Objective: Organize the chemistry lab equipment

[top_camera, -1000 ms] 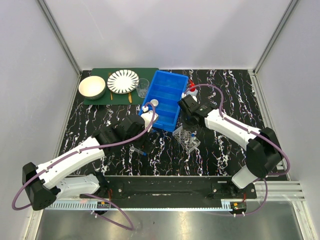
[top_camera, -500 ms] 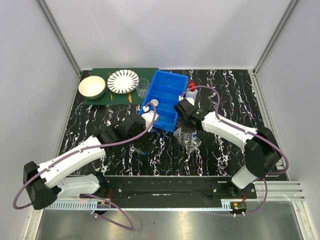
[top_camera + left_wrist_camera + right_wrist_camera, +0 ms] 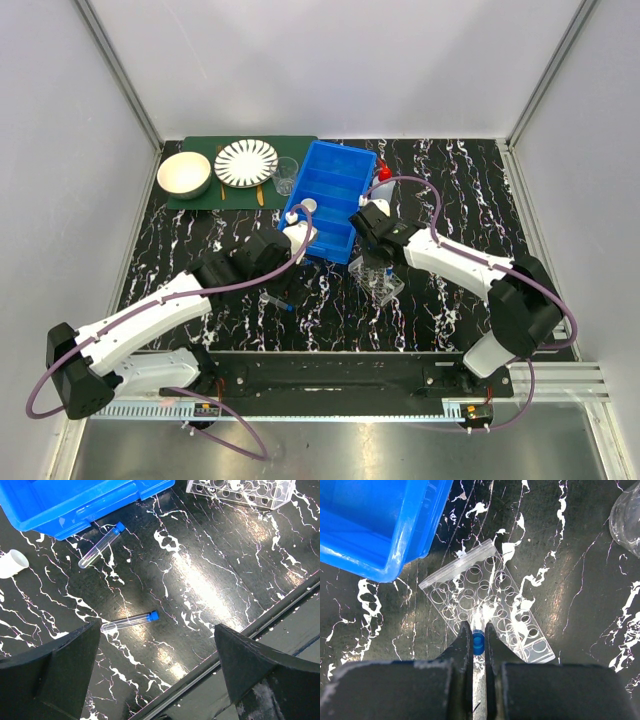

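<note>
Tubes come first on the near side: one clear plastic tube with blue cap (image 3: 127, 622) lies flat on the black white-veined table (image 3: 210, 575), under the left gripper (image 3: 157, 630), whose jaws stand at full width and hold nothing. A second tube (image 3: 100, 546) lies a little farther, just beside the near wall of the big blue compartmented plastic bin (image 3: 65, 505). A small white round piece (image 3: 11, 562) lies on the table to the left of it; if it is a lid, I cannot tell. To the right, near the bin's near right corner, stands the clear plastic tube rack (image 3: 465, 587). The right gripper (image 3: 477, 632) is above the rack, its jaws narrow and pinched on a third blue-capped tube (image 3: 478, 644); only the cap shows between the fingers (image 3: 460, 652), so I cannot tell if the tube already enters a hole. Farther, the white squeeze bottle with red nozzle (image 3: 383, 180) stands near the bin's right wall. Left of the bin's far end, the small clear beaker (image 3: 285, 176) stands upright on a dark green mat (image 3: 300, 148), beside a striped white plate (image 3: 246, 163) and a cream bowl (image 3: 184, 174).
</note>
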Robot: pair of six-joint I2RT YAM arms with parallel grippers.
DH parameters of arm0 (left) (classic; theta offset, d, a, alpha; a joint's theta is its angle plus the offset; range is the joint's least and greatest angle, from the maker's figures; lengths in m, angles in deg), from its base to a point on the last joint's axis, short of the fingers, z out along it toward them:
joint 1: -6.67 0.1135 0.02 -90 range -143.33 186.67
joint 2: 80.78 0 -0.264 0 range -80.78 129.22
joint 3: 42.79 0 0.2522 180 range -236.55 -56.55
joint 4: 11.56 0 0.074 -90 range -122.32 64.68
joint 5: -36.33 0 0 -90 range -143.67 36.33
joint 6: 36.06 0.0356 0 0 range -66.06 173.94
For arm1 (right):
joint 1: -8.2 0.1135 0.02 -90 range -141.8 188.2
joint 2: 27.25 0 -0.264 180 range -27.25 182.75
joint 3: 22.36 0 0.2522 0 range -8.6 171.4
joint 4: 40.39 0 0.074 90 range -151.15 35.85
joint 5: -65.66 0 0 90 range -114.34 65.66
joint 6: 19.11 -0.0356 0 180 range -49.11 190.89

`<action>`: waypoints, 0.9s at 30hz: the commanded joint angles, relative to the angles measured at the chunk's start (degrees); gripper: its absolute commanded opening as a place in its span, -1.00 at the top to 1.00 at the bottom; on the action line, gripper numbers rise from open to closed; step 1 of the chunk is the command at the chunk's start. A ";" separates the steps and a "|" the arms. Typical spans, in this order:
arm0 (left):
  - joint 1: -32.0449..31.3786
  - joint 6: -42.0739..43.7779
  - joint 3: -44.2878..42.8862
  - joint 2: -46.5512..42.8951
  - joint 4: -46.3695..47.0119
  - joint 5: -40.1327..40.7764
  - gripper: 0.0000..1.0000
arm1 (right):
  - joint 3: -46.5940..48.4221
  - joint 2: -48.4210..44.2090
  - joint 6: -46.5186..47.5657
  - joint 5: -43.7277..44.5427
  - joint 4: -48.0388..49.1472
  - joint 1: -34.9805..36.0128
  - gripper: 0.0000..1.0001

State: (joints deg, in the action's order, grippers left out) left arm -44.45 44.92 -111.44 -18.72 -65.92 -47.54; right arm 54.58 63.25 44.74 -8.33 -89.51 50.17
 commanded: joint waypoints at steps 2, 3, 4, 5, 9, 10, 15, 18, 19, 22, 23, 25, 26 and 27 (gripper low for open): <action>0.31 0.40 -0.30 0.25 1.93 -0.07 -0.98 | -0.95 -1.99 -0.83 1.57 1.52 0.56 1.00; 0.31 0.40 -0.30 0.25 1.93 -0.15 -0.98 | -0.95 -1.99 -0.83 1.57 1.52 0.65 1.00; 0.31 0.40 -0.30 0.25 2.01 -0.15 -0.98 | -1.04 -1.91 -0.74 1.57 1.52 0.56 1.00; 0.31 0.40 -0.21 0.25 2.02 -0.24 -0.98 | -1.04 -1.90 -0.83 1.48 1.52 0.56 0.96; 0.31 0.40 -0.21 0.25 2.01 -0.33 -0.98 | -1.21 -1.99 -0.83 1.48 1.60 0.65 0.49; 0.31 0.40 -0.21 0.25 2.02 -0.33 -0.98 | -1.21 -1.91 -0.83 1.48 1.60 0.65 0.40; 0.22 0.58 -0.30 0.25 1.93 -0.51 -0.98 | -0.86 -2.26 -0.74 1.30 1.43 0.91 -0.17; 0.31 0.58 -0.21 0.34 2.01 -0.68 -0.98 | -0.34 -2.69 -0.65 1.04 1.34 0.83 -0.36; 0.31 0.58 -0.21 0.34 2.02 -0.68 -0.98 | -0.25 -2.96 -0.48 1.04 1.17 1.00 -0.38; 0.31 0.67 -0.13 0.43 2.01 -0.68 -0.98 | 1.15 -3.92 -0.22 0.86 0.03 1.00 -0.61; 0.31 0.67 -0.21 0.43 2.02 -0.68 -0.98 | 1.59 -4.36 -0.04 0.95 -0.41 1.09 -0.64; 0.31 0.67 -0.13 0.86 1.93 -0.68 -0.98 | 3.00 -6.29 0.22 1.21 -1.82 1.09 -0.64; 0.31 0.49 -0.13 1.21 1.93 -0.68 -0.98 | 3.87 -7.08 0.40 1.48 -2.35 1.09 -0.64; 0.31 0.49 -0.04 1.57 2.01 -0.77 -0.98 | 4.41 -8.13 0.40 1.74 -3.66 1.09 -0.64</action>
State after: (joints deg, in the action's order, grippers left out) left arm -44.38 44.97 -111.44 -18.39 -65.90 -47.67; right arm 54.23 60.84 44.57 -8.40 -90.67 50.46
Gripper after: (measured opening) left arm 0.984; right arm 0.819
